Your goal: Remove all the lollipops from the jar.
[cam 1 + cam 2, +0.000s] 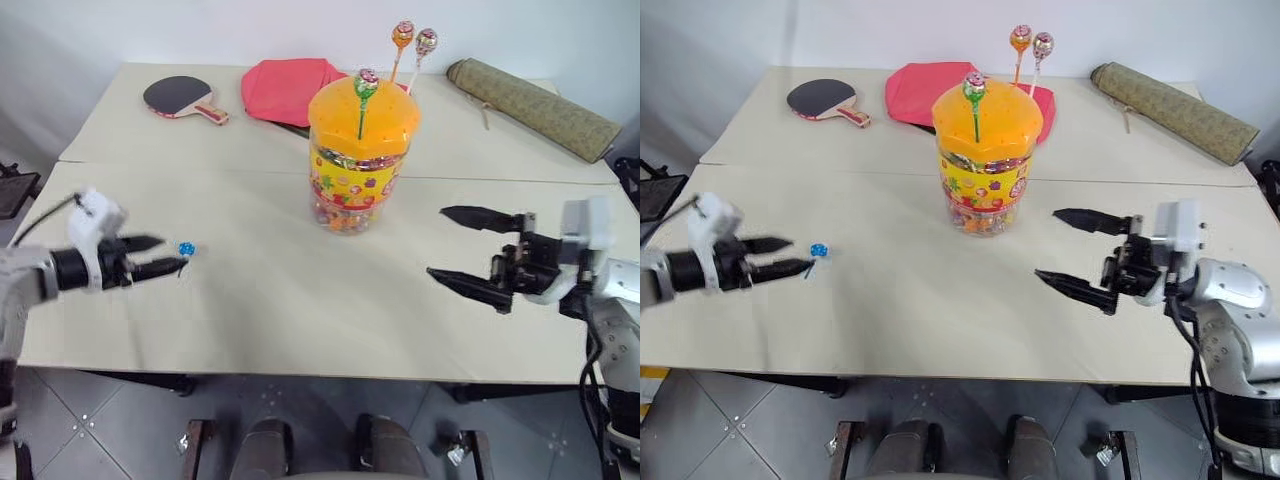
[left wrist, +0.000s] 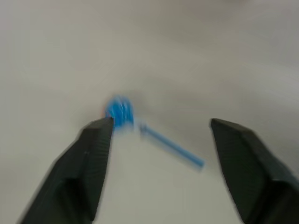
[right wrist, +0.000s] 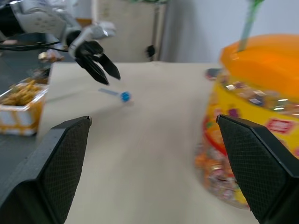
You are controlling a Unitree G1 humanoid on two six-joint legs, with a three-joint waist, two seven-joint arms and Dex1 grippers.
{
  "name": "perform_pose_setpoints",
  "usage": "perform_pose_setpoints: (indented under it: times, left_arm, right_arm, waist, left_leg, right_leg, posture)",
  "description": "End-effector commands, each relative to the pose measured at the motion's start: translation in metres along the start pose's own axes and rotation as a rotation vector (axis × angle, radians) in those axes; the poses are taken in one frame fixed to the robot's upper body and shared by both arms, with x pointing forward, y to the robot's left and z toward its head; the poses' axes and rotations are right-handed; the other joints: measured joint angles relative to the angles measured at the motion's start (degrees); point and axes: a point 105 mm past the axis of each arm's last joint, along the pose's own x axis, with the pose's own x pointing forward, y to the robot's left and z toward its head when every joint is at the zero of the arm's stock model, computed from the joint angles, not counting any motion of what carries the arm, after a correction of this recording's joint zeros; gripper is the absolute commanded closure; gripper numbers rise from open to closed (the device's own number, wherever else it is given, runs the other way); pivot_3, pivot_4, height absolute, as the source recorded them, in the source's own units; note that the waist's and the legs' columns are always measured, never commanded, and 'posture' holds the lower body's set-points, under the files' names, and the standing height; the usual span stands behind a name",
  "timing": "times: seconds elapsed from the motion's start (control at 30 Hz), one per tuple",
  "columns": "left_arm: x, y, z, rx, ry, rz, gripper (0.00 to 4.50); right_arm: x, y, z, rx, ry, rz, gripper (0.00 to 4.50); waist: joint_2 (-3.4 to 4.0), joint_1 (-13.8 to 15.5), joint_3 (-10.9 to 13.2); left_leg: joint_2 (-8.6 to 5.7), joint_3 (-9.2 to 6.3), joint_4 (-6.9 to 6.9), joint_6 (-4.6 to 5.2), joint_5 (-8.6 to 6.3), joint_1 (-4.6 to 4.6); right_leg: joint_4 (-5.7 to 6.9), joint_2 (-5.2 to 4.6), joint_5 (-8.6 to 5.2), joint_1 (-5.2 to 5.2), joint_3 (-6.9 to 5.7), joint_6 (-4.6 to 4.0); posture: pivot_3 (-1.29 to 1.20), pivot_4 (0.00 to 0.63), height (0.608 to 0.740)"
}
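A plain indoor test room, set up like a robot lab. Two pale tables [image 1: 250, 330] stand pushed together against a bare white wall, over a grey tiled floor [image 1: 120, 430]. Odd props lie along the far edge: a bat [image 1: 183, 99] at 11 o'clock, a red cloth [image 1: 285, 88] at 12, a rolled mat [image 1: 535, 108] at 1.

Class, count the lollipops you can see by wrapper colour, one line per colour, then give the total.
Blue: 1, on the table
Green: 1, in the jar lid
Orange: 1, in the jar lid
Pink: 1, in the jar lid
Total: 4
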Motion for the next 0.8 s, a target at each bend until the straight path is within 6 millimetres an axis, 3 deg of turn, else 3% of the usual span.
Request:
perform_pose_setpoints:
  times: [0.03,0.17,0.3,0.47,0.6,0.8]
  left_arm:
    - [0.011,-0.031,0.06,0.161,-0.26,-0.249,0.74]
    - [0.051,-0.056,0.115,0.211,-0.52,-0.385,0.74]
    - [0.089,-0.083,0.149,0.223,-0.628,-0.497,0.74]
    - [0.121,-0.091,0.17,0.192,-0.64,-0.467,0.74]
    - [0.143,-0.099,0.173,0.185,-0.606,-0.453,0.74]
    - [0.157,-0.108,0.169,0.173,-0.551,-0.48,2.2]
  right_arm:
    - [-0.009,-0.008,0.027,-0.073,-0.087,-0.121,0.0]
    - [-0.014,-0.014,0.039,-0.088,-0.174,-0.24,0.0]
    - [-0.01,-0.009,0.04,-0.082,-0.196,-0.259,0.0]
    - [-0.007,-0.006,0.042,-0.083,-0.211,-0.259,0.0]
    - [-0.008,-0.005,0.042,-0.087,-0.221,-0.297,0.0]
    - [-0.001,-0.002,0.043,-0.089,-0.24,-0.295,0.0]
  waist:
    - [0.0,0.13,0.0]
    - [0.01,0.49,-0.01]
    - [0.0,0.33,-0.01]
    - [0.01,-0.58,-0.01]
    - [0.01,-0.58,-0.01]
    - [0.01,-0.55,-0.01]
  left_leg:
    - [0.0,0.03,0.05,0.02,-0.01,-0.01]
    - [-0.01,0.04,0.15,0.02,-0.01,0.01]
    - [-0.01,0.04,0.28,0.05,-0.03,-0.02]
    - [-0.01,0.04,0.21,0.05,-0.03,-0.01]
    - [-0.02,0.04,0.2,0.06,-0.03,0.0]
    - [-0.02,0.04,0.21,0.07,-0.04,-0.03]
  right_leg:
    - [0.01,0.0,0.0,0.0,0.02,0.0]
    - [0.12,0.0,0.01,0.02,0.02,0.02]
    - [0.23,0.0,0.01,0.02,0.03,0.02]
    - [0.19,0.0,0.01,0.02,0.02,0.02]
    - [0.18,0.0,0.01,0.02,0.02,0.02]
    - [0.11,0.0,0.01,0.02,0.02,0.02]
  posture:
    - [0.0,0.15,0.74]
    - [0.0,0.15,0.74]
    - [0.0,0.15,0.74]
    - [0.0,0.15,0.74]
    - [0.0,0.15,0.74]
    - [0.0,0.15,0.74]
